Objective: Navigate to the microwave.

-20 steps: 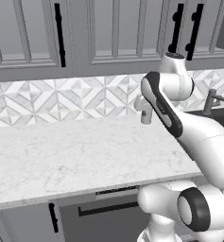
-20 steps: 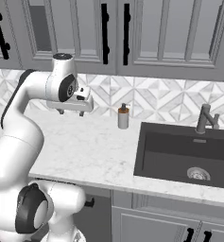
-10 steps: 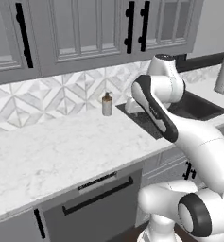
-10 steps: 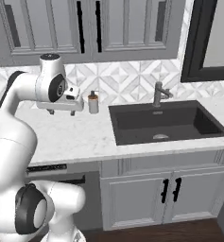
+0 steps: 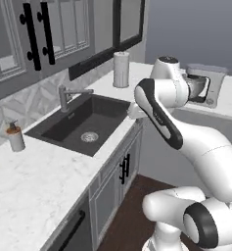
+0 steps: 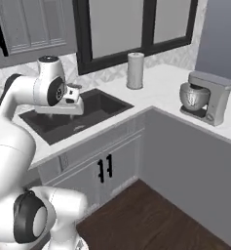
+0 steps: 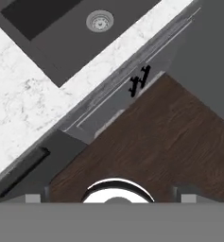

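Little of the task is looking done: the base is facing the sink (image 5: pixel 81 125) and mixer (image 6: pixel 204 96) corner, no microwave ahead, tool (image 6: pixel 68 100) state unclear

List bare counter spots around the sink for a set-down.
Free: marble left of the sink, in front of the soap bottle; corner stretch between paper towel roll and stand mixer. Tight: the strip behind the basin, taken by the faucet.

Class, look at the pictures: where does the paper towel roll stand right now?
The paper towel roll stands upright on the white counter below the dark-framed window, beyond the black sink and left of the stand mixer in the right base view.
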### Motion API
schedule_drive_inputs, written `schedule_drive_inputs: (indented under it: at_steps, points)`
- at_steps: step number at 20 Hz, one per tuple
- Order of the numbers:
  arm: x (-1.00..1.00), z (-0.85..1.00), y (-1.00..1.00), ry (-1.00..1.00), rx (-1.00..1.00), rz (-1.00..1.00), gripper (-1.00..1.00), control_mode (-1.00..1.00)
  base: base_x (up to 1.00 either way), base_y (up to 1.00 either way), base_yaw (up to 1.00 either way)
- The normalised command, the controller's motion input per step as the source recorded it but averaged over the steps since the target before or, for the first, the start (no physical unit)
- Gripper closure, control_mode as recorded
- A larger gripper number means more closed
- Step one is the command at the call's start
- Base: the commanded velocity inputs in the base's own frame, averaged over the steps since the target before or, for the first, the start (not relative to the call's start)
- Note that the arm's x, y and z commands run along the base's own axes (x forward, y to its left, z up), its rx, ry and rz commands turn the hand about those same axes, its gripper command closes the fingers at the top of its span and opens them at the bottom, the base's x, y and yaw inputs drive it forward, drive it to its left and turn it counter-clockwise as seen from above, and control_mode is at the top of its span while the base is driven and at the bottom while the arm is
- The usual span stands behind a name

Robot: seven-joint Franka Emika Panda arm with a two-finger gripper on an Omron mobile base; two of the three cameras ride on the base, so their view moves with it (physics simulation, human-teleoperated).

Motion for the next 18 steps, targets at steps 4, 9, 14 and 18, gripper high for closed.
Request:
schedule_drive_inputs:
  at_steps: [4, 9, 14, 18]
  points:
    - [0.0, 0.0, 0.0, 0.0, 0.0, 0.0, -1.0, 1.0, 0.0, 0.0, -1.0]
    - [0.0, 0.0, 0.0, 0.0, 0.0, 0.0, -1.0, 1.0, 0.0, 0.0, -1.0]
    - [0.0, 0.0, 0.0, 0.0, 0.0, 0.0, -1.0, 1.0, 0.0, 0.0, -1.0]
    - [0.0, 0.0, 0.0, 0.0, 0.0, 0.0, -1.0, 1.0, 0.0, 0.0, -1.0]
